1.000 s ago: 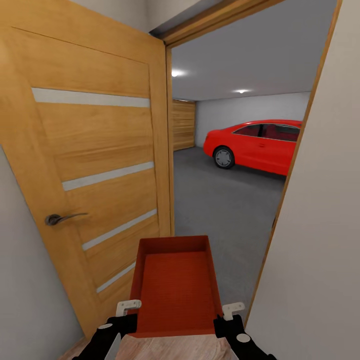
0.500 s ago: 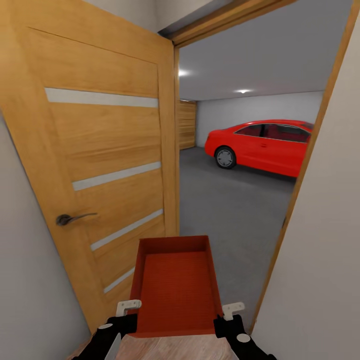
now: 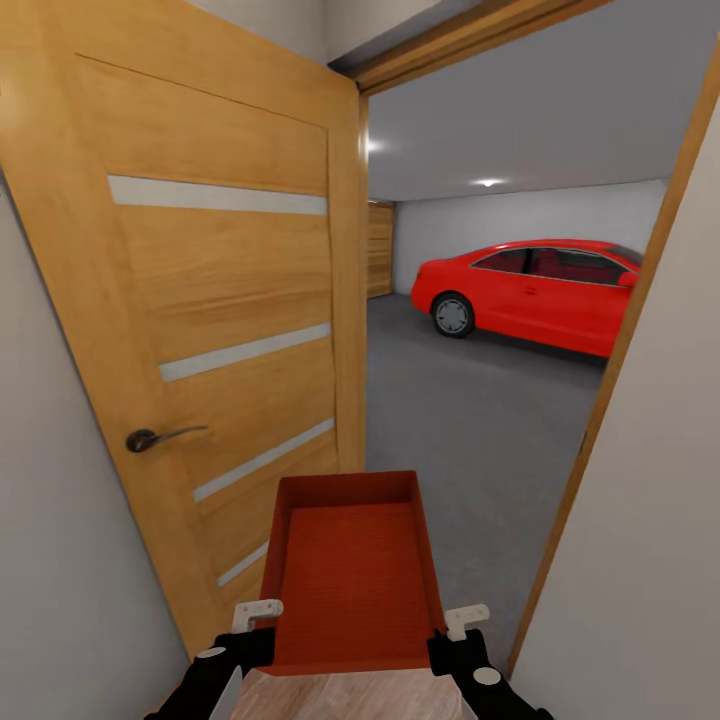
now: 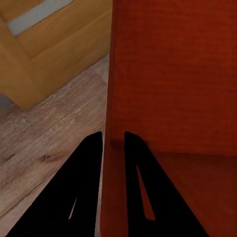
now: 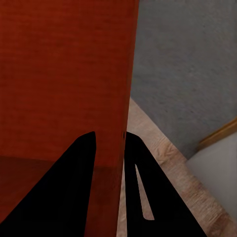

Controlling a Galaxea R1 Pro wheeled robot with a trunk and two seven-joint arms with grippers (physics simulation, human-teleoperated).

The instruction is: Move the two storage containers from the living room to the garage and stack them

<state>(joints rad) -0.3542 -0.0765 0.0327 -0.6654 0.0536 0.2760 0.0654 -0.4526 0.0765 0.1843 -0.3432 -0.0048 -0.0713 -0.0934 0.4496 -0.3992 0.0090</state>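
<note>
At the far left an open honey-coloured wooden door with pale horizontal strips (image 3: 215,330) stands against the wall. Below it, the left gripper (image 4: 113,139) pinches the left side wall of the orange-red rectangular lidless storage container (image 3: 352,570), one black finger on each face of that thin wall. The bin is carried level between both arms, at the doorway threshold. The right gripper (image 5: 109,137) clamps the opposite wall likewise. Beyond lie the dark grey concrete floor (image 3: 470,420) and a red car (image 3: 530,292).
</note>
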